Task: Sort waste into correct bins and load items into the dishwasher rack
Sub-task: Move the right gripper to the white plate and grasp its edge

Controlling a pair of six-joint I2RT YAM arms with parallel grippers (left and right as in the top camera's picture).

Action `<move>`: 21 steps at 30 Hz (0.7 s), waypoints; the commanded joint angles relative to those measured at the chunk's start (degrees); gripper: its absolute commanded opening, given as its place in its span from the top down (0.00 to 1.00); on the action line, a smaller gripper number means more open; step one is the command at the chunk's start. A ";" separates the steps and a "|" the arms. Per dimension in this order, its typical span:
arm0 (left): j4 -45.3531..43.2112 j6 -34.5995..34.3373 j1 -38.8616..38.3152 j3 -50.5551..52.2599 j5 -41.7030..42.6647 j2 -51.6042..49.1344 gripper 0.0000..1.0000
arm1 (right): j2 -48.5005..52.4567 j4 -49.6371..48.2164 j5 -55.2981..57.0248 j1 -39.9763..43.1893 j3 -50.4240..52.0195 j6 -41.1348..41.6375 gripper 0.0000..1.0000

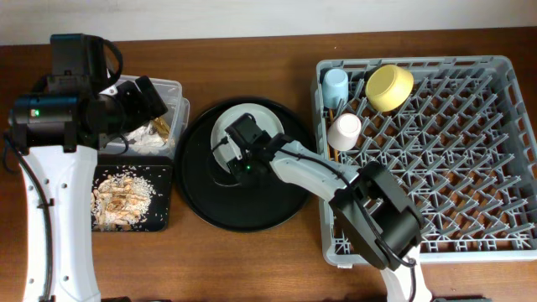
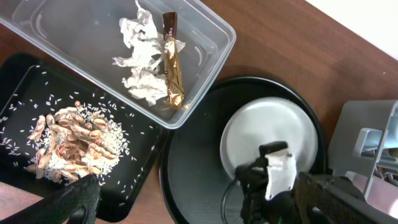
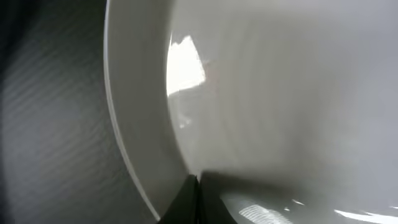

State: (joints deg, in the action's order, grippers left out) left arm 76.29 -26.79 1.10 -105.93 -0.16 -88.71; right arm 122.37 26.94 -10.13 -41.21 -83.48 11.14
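The right tool (image 2: 258, 163) is closed and empty, its tips inside the rim of the grey-green plate (image 1: 267, 117); this plate lies in the round black tray (image 1: 201, 189) on the counter (image 1: 252, 50). The left tool (image 1: 151, 105) hangs over the clear box (image 1: 174, 87) with its fingers wide apart and empty; in the box lie the crumpled paper (image 2: 140, 74) and the gold-brown wrapper (image 2: 173, 74).

A large round black tray (image 1: 201, 193) lies at the centre of the overhead frame on a brown wooden counter (image 1: 252, 67). The counter reaches both side edges of the frame. A pale band (image 1: 252, 17) runs along the top edge, behind the counter.
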 commanded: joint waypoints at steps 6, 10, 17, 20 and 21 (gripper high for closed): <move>-0.11 0.76 0.09 -0.28 0.24 0.44 0.01 | 0.20 6.84 -31.98 0.33 0.02 -0.15 0.95; -0.13 0.76 0.09 -0.28 0.24 0.44 0.01 | -6.88 13.49 -32.11 2.73 -1.88 -0.52 0.91; -0.11 0.76 0.09 -0.28 0.24 0.44 0.01 | -14.84 23.58 5.27 3.69 -0.92 -0.83 0.55; -0.13 0.76 0.09 -0.28 0.24 0.44 0.01 | -12.13 22.69 8.96 3.78 0.94 -0.81 0.54; -0.13 0.76 0.09 -0.28 0.24 0.44 0.01 | -11.19 21.57 9.35 3.78 1.75 -0.83 0.54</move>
State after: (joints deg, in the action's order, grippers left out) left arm 76.29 -26.76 1.10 -105.93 -0.16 -88.71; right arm 108.86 49.74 -6.61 -37.56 -83.61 10.44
